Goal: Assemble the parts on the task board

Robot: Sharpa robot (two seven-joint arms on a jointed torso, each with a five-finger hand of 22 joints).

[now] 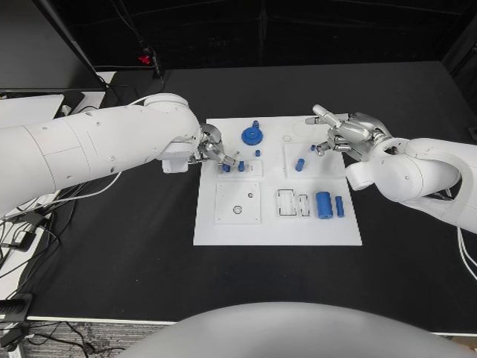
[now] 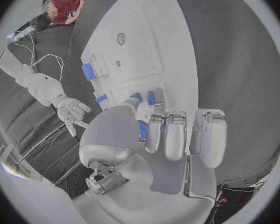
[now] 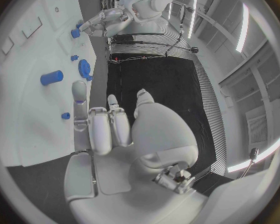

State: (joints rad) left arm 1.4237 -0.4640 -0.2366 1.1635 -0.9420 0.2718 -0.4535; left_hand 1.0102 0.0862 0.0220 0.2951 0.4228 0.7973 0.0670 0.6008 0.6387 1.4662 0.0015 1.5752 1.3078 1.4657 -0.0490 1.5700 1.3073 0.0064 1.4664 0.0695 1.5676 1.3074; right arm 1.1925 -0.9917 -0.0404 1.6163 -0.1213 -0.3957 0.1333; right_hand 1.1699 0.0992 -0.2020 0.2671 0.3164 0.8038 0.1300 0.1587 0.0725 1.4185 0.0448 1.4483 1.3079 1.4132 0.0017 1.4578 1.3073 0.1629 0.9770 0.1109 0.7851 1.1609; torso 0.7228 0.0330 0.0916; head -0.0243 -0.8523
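Task board [image 1: 276,224]: white, table centre. Left hand [image 1: 212,151] at board's upper-left corner, pinching small blue peg [image 1: 226,168], likely seating it. Right hand [image 1: 344,134] over board's upper-right edge, fingers spread, empty, likely waiting. Blue gear [image 1: 253,136] on board's top.

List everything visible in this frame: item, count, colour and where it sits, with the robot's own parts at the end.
Task board: one, white, middle of the black table.
Table: one, black, under the board.
Gear: one, blue, round, far edge of the board.
Pegs: two, blue, small, upright on the board's left far part, at the left hand's fingertips.
Cylinder: one, blue, large, lying on the board's right side.
Bar: one, blue, thin, just right of the cylinder.
Pins: two, blue, right far part of the board.
Cables: several, white and black, off the table's left edge.
Left hand: silver, fingers down at the pegs.
Right hand: silver, raised above the board's right far corner, holding nothing.
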